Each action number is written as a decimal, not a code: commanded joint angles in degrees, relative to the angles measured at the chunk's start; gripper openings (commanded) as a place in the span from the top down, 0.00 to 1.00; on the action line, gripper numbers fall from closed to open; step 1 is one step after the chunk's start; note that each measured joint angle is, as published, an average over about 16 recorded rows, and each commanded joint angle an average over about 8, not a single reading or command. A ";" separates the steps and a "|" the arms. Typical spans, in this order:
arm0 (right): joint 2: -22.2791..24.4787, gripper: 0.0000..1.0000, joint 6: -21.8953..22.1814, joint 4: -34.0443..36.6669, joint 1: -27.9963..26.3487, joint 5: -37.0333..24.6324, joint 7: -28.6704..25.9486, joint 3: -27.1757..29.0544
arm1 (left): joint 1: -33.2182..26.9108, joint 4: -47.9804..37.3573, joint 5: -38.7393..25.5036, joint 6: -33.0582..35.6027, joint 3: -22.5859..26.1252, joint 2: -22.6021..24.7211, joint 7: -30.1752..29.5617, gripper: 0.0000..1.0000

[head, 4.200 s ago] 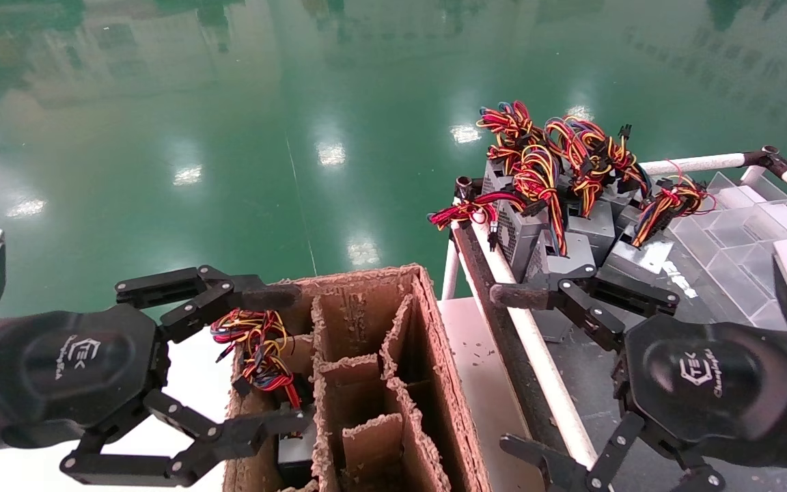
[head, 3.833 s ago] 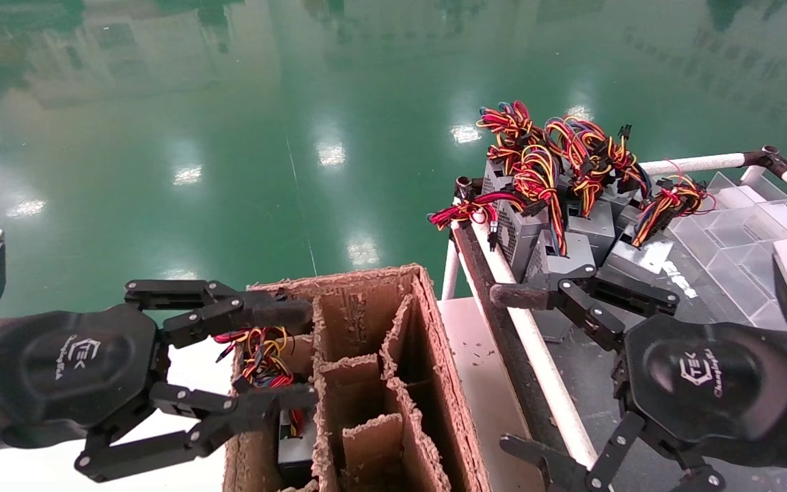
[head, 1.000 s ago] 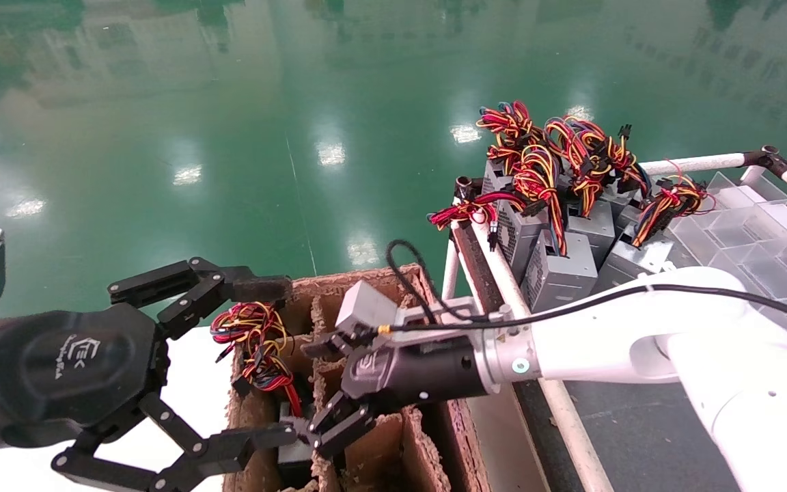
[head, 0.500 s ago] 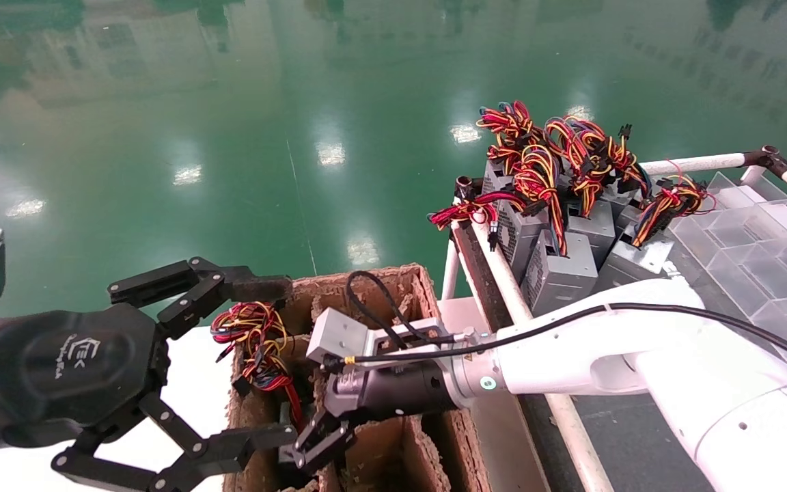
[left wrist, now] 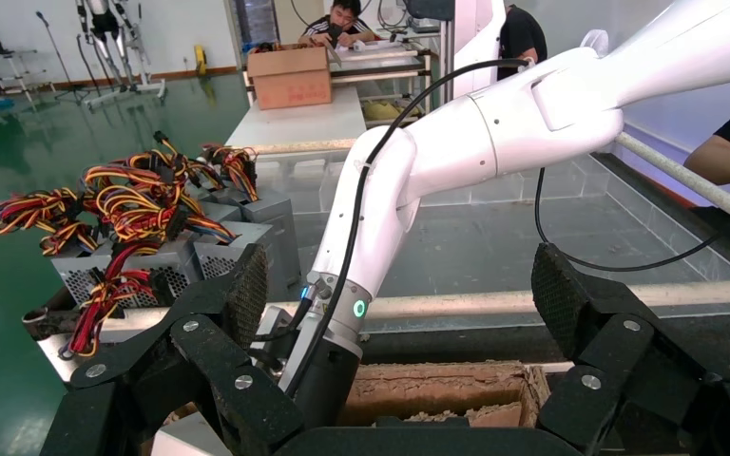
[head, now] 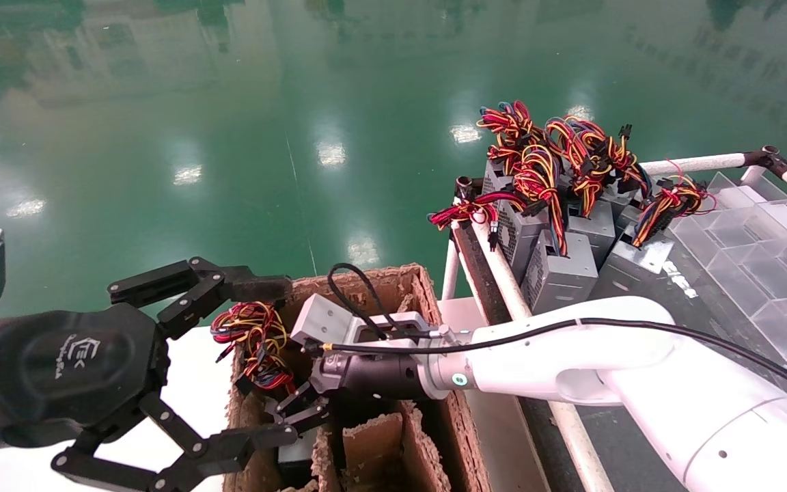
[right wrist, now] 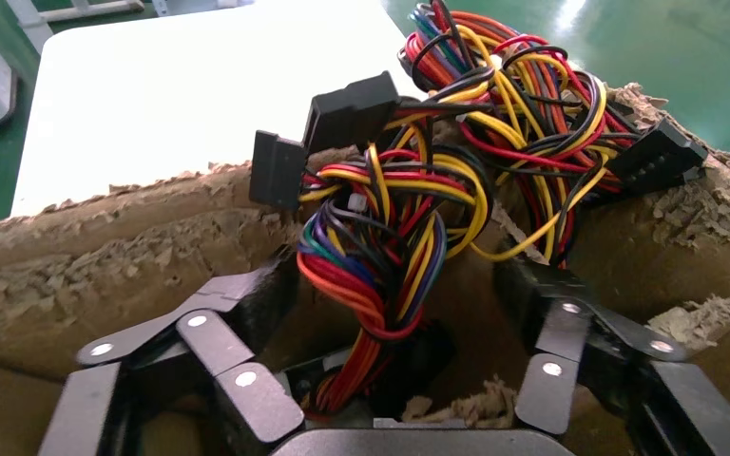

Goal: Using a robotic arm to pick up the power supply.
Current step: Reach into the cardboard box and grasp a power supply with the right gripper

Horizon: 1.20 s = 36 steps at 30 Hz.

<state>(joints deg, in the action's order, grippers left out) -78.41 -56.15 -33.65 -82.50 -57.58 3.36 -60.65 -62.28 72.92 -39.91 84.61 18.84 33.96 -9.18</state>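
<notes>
Presently, right tool (head: 298, 410): on the robotic arm (head: 557, 355), reached down into the left compartment of the cardboard box (head: 434, 383), fingers (right wrist: 238, 323) spread wide on either side of the wire bundle (right wrist: 409, 237), not gripping it. Power supply (head: 296, 454): grey box low in that same compartment, mostly hidden, its wires rising above the rim. Left tool (head: 229, 369): hovering beside the box's left wall over the white tabletop (head: 188, 383), fingers wide apart, holding nothing. Further grey supplies (head: 564, 266): heaped on the rack at right.
</notes>
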 commanded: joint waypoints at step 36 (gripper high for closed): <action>0.59 1.00 0.47 4.54 -1.61 16.50 4.34 -8.69 | -0.01 0.00 0.03 -0.02 0.05 -0.02 0.02 0.00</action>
<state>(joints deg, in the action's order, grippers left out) -77.81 -55.99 -29.09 -84.20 -41.12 7.76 -69.28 -62.29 72.92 -39.87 84.59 18.89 33.94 -9.15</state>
